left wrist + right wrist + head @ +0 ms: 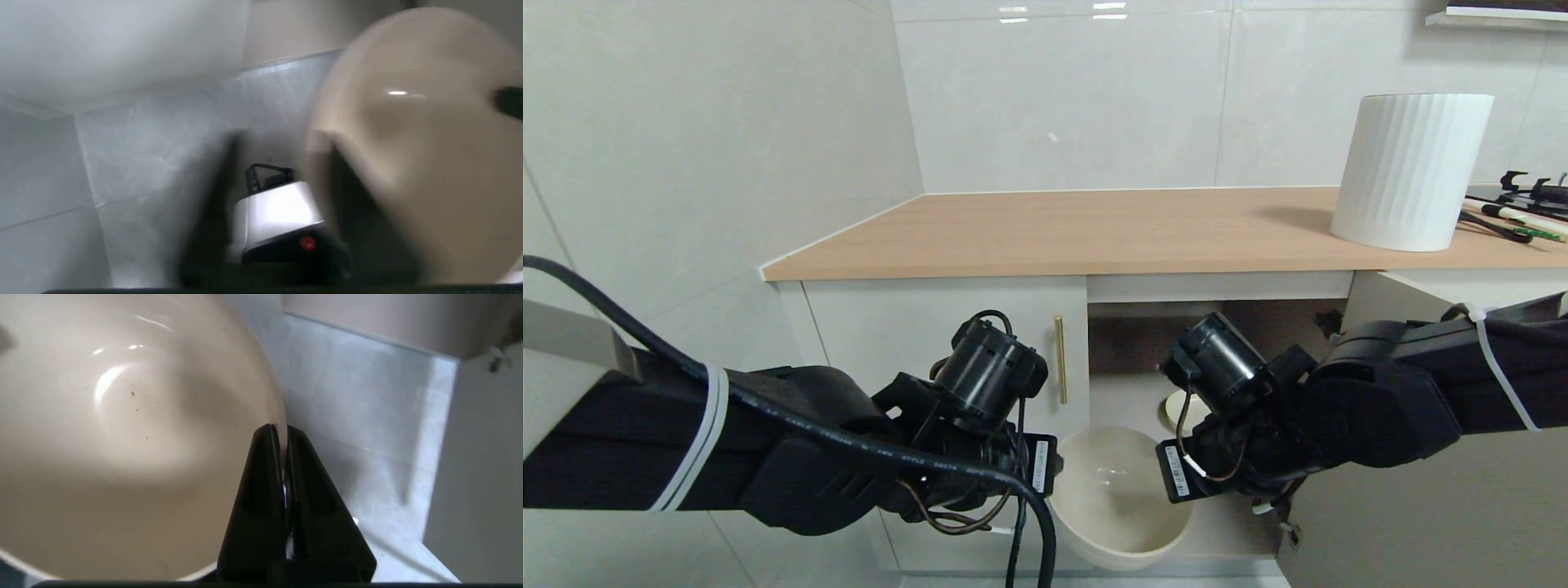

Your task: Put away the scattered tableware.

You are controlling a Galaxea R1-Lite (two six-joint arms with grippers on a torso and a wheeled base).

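The right jaws are clamped on the rim of the glossy cream ceramic bowl (122, 441); the left jaws at its opposite rim are open, not gripping. Held before the open white cupboard (1217, 287) below the wooden desk (1094, 229), it looks rigid, slick and breakable: hold the rim firmly

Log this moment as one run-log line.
stage: bowl held | right hand: shut on bowl rim | left hand: at opposite rim | location: before open cabinet under counter
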